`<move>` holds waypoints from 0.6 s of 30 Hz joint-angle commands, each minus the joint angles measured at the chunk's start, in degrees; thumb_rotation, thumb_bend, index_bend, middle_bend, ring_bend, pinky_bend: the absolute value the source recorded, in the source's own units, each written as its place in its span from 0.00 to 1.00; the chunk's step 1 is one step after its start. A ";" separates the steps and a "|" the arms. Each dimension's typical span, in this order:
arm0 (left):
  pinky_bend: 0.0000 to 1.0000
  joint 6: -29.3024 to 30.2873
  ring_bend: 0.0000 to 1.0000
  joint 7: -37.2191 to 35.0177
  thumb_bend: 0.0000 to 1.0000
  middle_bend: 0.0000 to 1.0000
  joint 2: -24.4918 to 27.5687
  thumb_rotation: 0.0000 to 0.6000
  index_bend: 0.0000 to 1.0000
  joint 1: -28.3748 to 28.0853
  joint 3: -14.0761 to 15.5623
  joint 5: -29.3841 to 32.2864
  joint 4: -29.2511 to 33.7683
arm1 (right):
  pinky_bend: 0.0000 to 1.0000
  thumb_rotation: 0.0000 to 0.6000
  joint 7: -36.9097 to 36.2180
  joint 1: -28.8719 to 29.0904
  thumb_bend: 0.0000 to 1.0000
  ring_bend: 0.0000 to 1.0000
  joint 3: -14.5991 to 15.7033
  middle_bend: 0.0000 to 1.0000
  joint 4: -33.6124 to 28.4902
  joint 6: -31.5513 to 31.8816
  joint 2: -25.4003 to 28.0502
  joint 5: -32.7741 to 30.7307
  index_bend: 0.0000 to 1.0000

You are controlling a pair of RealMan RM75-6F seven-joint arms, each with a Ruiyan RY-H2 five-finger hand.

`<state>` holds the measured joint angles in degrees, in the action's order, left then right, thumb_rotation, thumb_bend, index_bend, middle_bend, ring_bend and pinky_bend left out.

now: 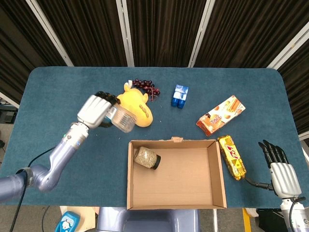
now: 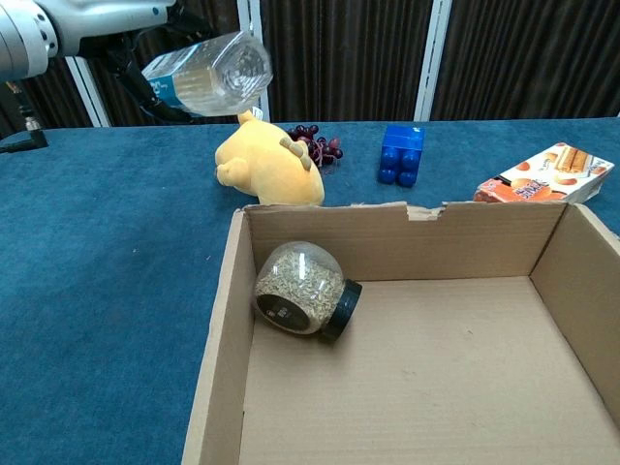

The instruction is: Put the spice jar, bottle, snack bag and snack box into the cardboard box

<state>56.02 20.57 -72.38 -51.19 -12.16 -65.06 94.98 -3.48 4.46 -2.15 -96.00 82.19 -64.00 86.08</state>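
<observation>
My left hand (image 1: pixel 95 110) (image 2: pixel 116 29) grips a clear bottle (image 1: pixel 120 119) (image 2: pixel 208 73) with a blue label, lifted above the table beside the yellow plush. The spice jar (image 1: pixel 147 158) (image 2: pixel 306 290) lies on its side in the far-left corner of the cardboard box (image 1: pixel 218 169) (image 2: pixel 223 320). An orange snack box (image 1: pixel 220 115) (image 2: pixel 545 172) lies right of the box's far side. A yellow snack bag (image 1: pixel 231 156) lies along the box's right wall. My right hand (image 1: pixel 280 170) hovers at the table's right front corner, fingers spread, holding nothing.
A yellow plush toy (image 1: pixel 136 105) (image 2: pixel 266 165) lies just behind the box's left corner. Dark grapes (image 1: pixel 145 85) (image 2: pixel 315 142) and a blue block (image 1: pixel 179 95) (image 2: pixel 400 153) sit farther back.
</observation>
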 commanded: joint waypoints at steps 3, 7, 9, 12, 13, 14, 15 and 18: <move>0.49 3.01 0.51 2.72 0.56 0.53 3.31 1.00 0.68 0.74 0.45 -5.35 16.95 | 0.00 1.00 0.36 -0.12 0.00 0.00 0.11 0.00 0.24 0.33 -0.14 0.29 0.00; 0.49 2.48 0.49 6.50 0.49 0.50 -0.68 1.00 0.65 0.28 2.63 -4.33 20.10 | 0.00 1.00 0.14 -0.36 0.00 0.00 -0.03 0.00 0.38 0.75 -0.10 0.04 0.00; 0.48 2.39 0.48 8.54 0.44 0.48 -3.00 1.00 0.63 0.05 3.69 -3.65 20.83 | 0.00 1.00 -0.14 -0.47 0.00 0.00 -0.07 0.00 0.45 0.90 -0.04 -0.04 0.00; 0.41 2.39 0.37 10.56 0.33 0.33 -5.78 1.00 0.52 -0.23 4.73 -3.14 20.86 | 0.00 1.00 -0.33 -0.54 0.00 0.00 -0.10 0.00 0.56 1.10 0.01 0.06 0.00; 0.35 2.47 0.30 11.08 0.28 0.25 -6.50 1.00 0.45 -0.29 4.93 -2.98 20.77 | 0.00 1.00 -0.37 -0.56 0.00 0.00 -0.09 0.00 0.58 1.15 0.02 0.10 0.00; 0.30 2.64 0.23 12.09 0.24 0.17 -7.93 1.00 0.39 -0.44 5.26 -2.66 20.49 | 0.00 1.00 -0.40 -0.58 0.00 0.00 -0.06 0.00 0.65 1.19 0.02 0.19 0.00; 0.21 2.66 0.12 13.14 0.19 0.08 -9.14 1.00 0.28 -0.62 5.59 -2.26 20.15 | 0.00 1.00 -0.41 -0.60 0.00 0.00 -0.01 0.00 0.71 1.21 0.02 0.27 0.00; 0.07 2.14 0.00 16.05 0.10 0.00 -11.76 1.00 0.11 -1.47 6.10 -0.12 19.20 | 0.00 1.00 -0.40 -0.56 0.00 0.00 0.06 0.00 0.80 1.12 0.02 0.41 0.00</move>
<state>58.45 34.71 -82.23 -51.94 -6.73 -66.87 114.84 -3.88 3.89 -2.10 -95.22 83.32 -63.99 86.47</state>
